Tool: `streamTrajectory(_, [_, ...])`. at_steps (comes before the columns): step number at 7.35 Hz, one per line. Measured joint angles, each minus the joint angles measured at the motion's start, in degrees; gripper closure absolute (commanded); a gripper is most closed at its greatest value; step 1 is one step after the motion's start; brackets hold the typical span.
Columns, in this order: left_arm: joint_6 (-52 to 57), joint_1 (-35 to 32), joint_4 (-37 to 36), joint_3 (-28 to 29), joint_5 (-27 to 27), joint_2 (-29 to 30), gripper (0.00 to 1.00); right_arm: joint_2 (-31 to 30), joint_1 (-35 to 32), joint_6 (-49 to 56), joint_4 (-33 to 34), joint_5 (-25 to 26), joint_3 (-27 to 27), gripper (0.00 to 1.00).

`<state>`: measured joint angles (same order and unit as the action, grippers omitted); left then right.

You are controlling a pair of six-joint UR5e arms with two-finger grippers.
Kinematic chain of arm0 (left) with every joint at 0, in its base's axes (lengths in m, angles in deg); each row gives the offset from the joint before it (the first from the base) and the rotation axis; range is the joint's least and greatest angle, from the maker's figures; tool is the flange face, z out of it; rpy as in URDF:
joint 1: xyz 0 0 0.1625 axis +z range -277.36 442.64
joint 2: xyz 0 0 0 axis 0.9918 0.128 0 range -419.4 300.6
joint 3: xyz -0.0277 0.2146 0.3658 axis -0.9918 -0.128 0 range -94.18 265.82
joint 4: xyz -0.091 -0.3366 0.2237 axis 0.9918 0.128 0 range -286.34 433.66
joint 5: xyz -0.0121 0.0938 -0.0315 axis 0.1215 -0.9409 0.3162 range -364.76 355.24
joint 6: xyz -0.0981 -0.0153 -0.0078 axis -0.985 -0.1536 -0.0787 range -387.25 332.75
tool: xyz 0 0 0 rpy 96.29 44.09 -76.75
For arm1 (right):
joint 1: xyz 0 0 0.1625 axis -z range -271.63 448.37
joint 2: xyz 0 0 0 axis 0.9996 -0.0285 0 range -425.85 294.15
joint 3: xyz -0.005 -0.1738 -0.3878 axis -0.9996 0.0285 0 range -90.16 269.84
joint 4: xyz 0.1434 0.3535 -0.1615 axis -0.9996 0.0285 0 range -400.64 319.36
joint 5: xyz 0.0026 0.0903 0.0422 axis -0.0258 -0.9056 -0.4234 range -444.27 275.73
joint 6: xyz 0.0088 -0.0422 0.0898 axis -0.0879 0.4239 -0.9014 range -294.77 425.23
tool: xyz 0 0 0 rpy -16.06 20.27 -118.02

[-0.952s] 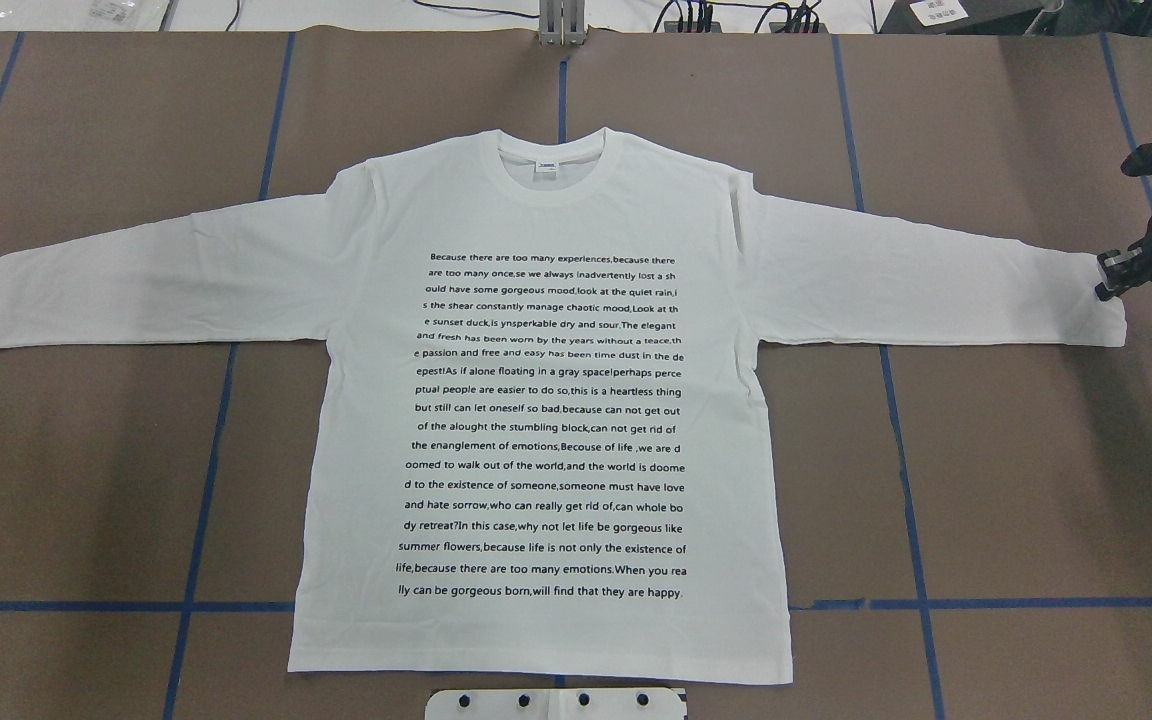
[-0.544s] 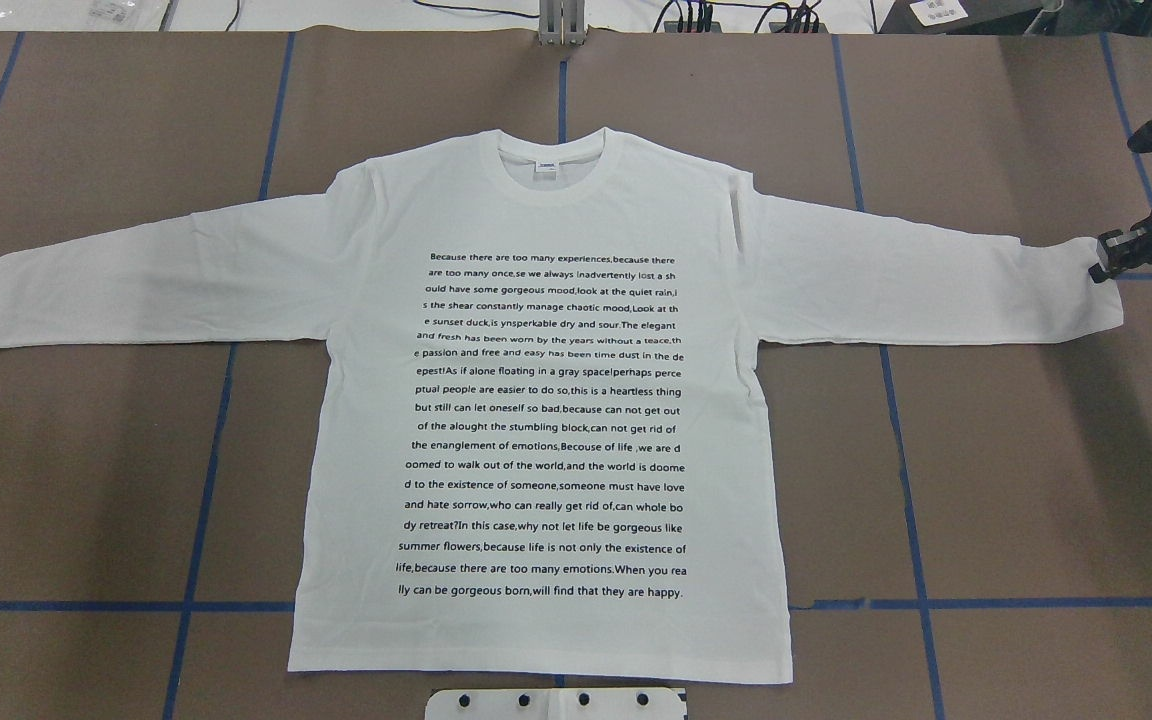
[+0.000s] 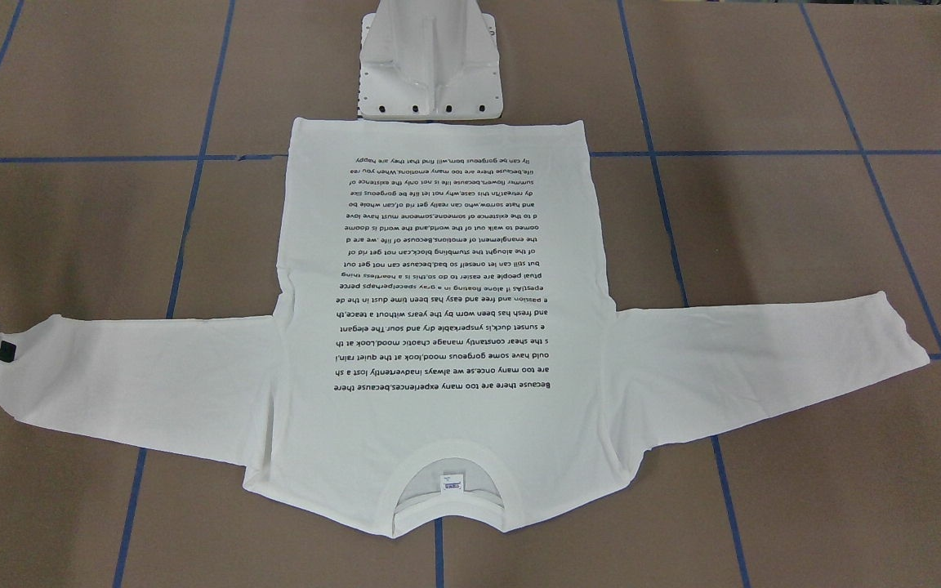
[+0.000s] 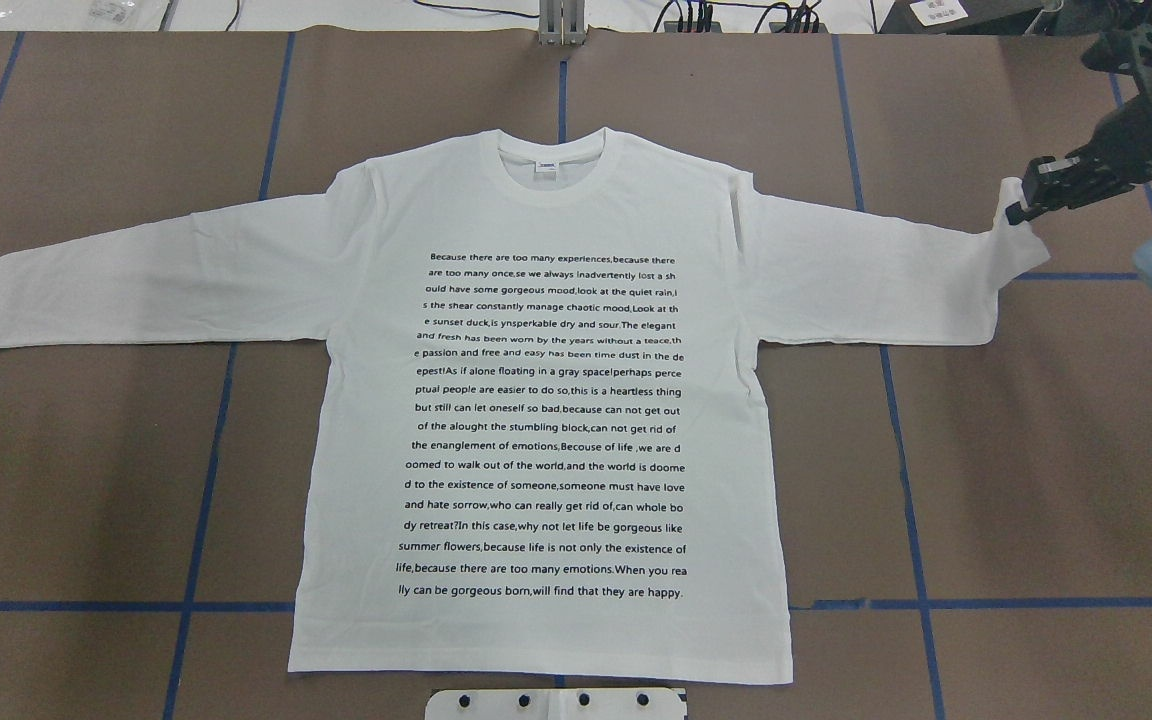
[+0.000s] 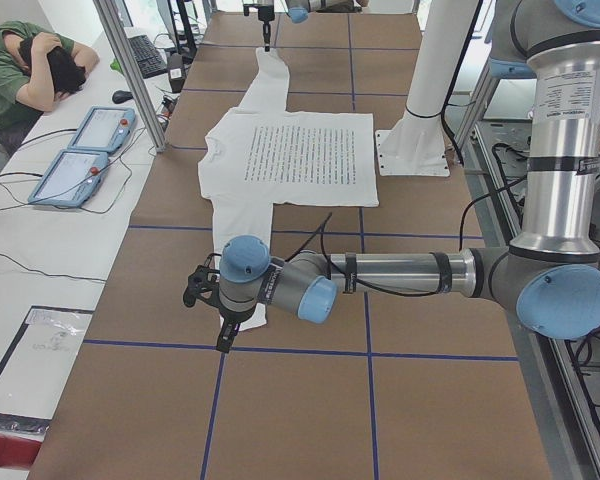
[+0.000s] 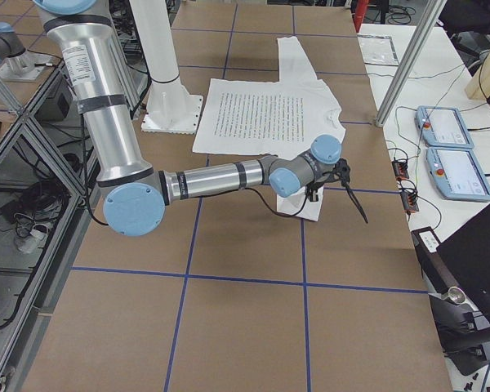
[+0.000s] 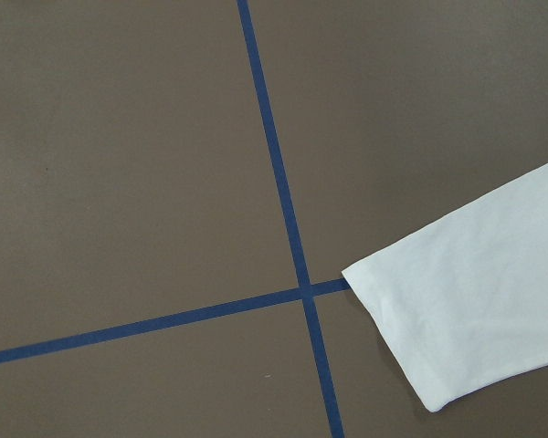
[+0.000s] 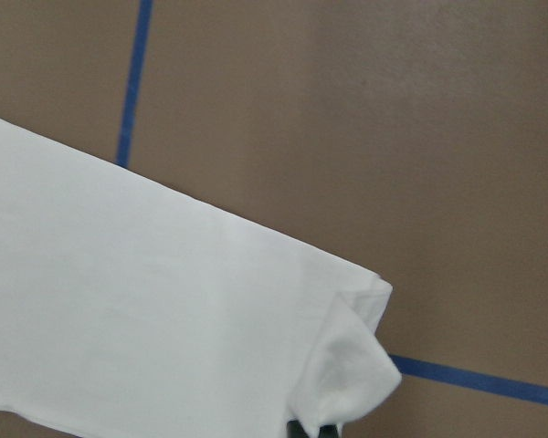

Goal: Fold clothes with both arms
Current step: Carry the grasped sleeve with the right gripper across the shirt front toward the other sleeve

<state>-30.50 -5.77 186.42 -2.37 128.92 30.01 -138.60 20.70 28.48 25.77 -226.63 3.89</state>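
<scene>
The white long-sleeved T-shirt (image 4: 546,400) lies flat, print side up, collar away from the robot and both sleeves spread out. My right gripper (image 4: 1018,208) is shut on the right sleeve's cuff (image 4: 1021,250), and that cuff end is raised and bunched off the table. The right wrist view shows the cuff corner (image 8: 347,374) curled up at the fingers. The left sleeve (image 4: 86,290) lies flat. My left gripper (image 5: 223,338) hangs just above the left cuff (image 7: 466,310); I cannot tell whether it is open or shut.
The white pedestal base (image 3: 430,65) stands just behind the shirt's hem. Blue tape lines (image 4: 201,500) grid the brown table. A person (image 5: 35,70) sits at the side desk beside two teach pendants (image 5: 80,150). A metal post (image 5: 130,70) stands at the table edge.
My right gripper has risen and moved toward the far side and inward, carrying the right cuff. The sleeve end is lifted and pulled shorter. The rest of the shirt has not moved.
</scene>
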Motion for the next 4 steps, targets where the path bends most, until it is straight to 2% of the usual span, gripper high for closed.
streamTrajectory(2, [-0.09, 0.00, 0.00, -0.04, 0.00, -0.02, 0.00, 9.19, 6.73, -13.48, 0.29, 0.88, -2.45, 1.00])
streamTrajectory(4, [-0.16, 0.00, 0.00, 0.03, 0.00, -0.03, 0.00, 19.24, 11.71, -24.56, 0.57, 3.63, -1.78, 1.00])
